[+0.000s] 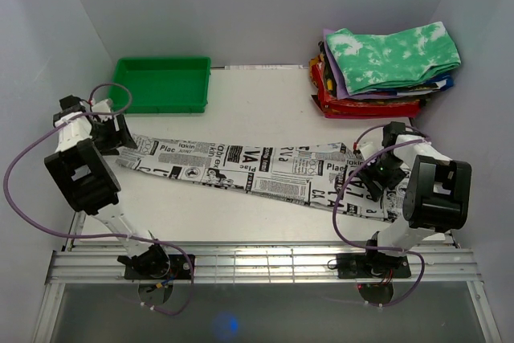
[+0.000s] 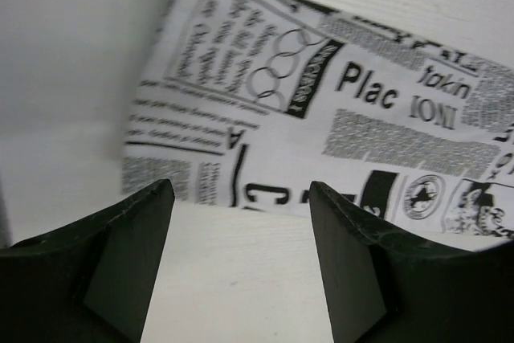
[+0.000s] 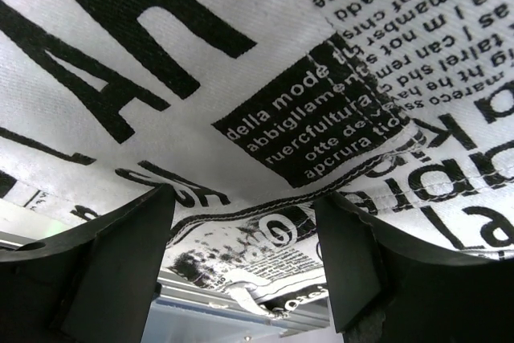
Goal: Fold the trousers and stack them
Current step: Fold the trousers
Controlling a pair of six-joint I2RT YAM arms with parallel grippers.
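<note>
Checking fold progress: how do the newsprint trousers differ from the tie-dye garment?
The trousers lie stretched out long; the tie-dye garment is folded. The trousers are black print on white; the garment green and white. The trousers lie alone; the garment tops a pile. Both are cloth.

The top camera is looking down from behind over the whole bench (image 1: 265, 110). Each wrist camera is peering closely past its own jaws at the trousers (image 1: 241, 168) ahead, also showing from above.
</note>
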